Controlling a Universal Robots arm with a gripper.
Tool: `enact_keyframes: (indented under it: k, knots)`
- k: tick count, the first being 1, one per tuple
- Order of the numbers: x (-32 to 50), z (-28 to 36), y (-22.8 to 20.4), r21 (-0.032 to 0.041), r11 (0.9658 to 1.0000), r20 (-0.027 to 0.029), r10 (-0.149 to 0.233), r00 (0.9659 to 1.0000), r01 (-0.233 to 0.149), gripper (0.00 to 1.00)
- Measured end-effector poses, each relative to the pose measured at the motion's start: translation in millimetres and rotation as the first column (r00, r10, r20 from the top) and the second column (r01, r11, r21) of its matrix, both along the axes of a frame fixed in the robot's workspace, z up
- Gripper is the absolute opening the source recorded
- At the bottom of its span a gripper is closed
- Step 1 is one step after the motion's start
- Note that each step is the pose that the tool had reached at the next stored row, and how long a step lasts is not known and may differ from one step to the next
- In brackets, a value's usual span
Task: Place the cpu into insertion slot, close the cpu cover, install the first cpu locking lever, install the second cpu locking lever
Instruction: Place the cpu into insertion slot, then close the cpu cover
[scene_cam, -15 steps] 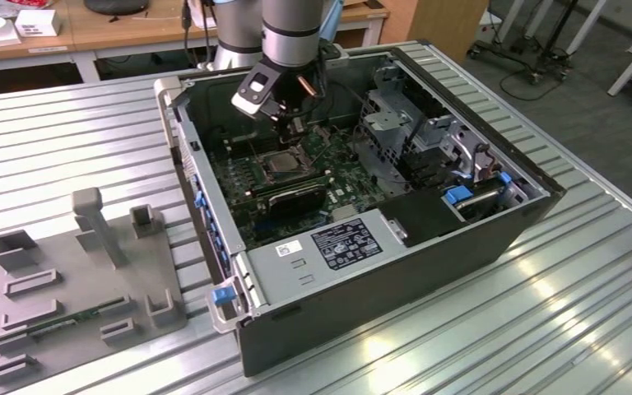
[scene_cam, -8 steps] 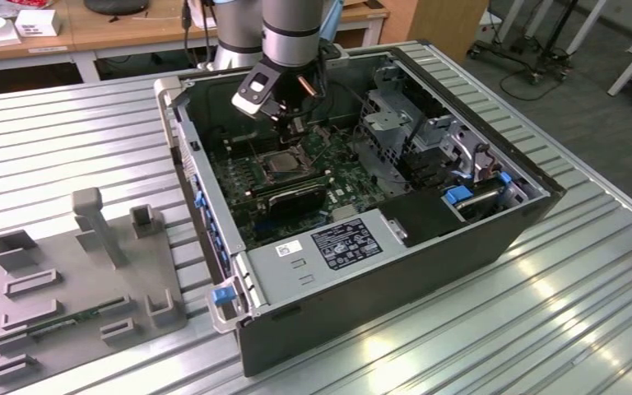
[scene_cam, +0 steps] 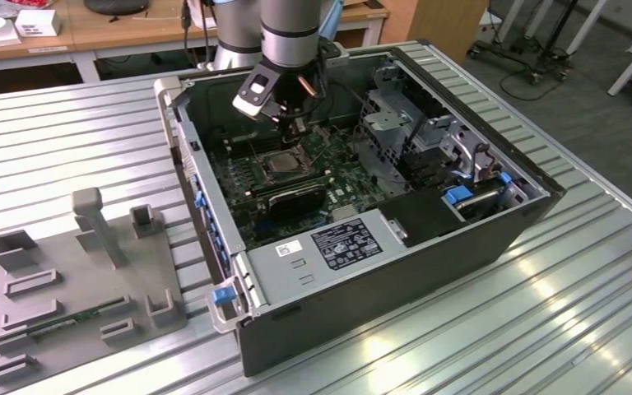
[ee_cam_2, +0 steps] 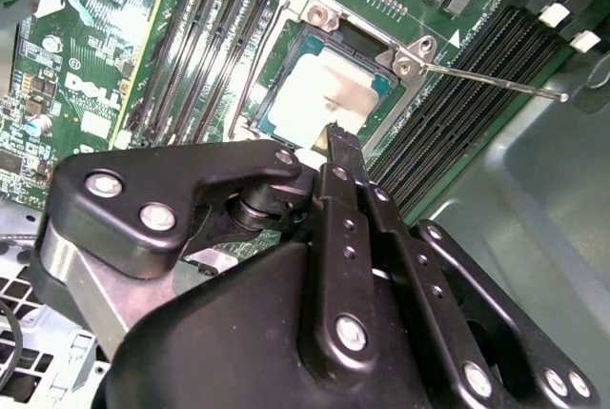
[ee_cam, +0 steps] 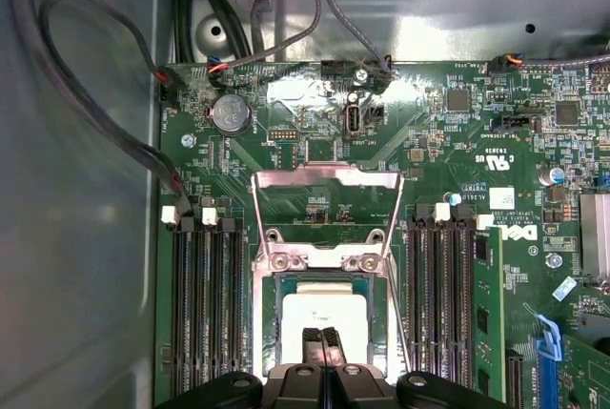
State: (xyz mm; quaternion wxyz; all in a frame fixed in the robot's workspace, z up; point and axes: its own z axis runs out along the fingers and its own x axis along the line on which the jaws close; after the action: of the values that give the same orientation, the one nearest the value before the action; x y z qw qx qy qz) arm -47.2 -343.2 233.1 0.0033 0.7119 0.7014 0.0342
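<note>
The pale square cpu [ee_cam: 324, 318] lies flat inside the insertion slot [ee_cam: 319, 255] on the green motherboard, and it also shows in the second wrist view [ee_cam_2: 329, 94]. The cpu cover [ee_cam: 324, 176], a silvery frame, stands swung open beyond the socket. A thin locking lever [ee_cam_2: 496, 79] sticks out unlatched to one side. My gripper [ee_cam: 322, 337] hangs just over the near edge of the cpu, fingers shut together with nothing between them. In the exterior view the gripper [scene_cam: 294, 123] reaches down into the open computer case above the socket [scene_cam: 283, 164].
Rows of long black memory slots [ee_cam: 205, 304] flank the socket on both sides. Cables [ee_cam: 114, 132] loop along the case wall. A drive cage [scene_cam: 404, 132] and a black shroud [scene_cam: 448, 222] stand at the exterior view's right. A grey fixture [scene_cam: 85, 280] sits outside the case.
</note>
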Motion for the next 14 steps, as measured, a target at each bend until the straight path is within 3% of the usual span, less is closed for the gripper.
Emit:
enact_keyframes:
  k: [9, 14]
  knots:
    - [-0.1, -1.8, -1.0, 0.0000, 1.0000, 0.0001, 0.000, 1.0000, 0.000, 0.11]
    - [-0.1, 0.6, -1.0, 0.0000, 1.0000, 0.0001, 0.000, 1.0000, 0.000, 0.11]
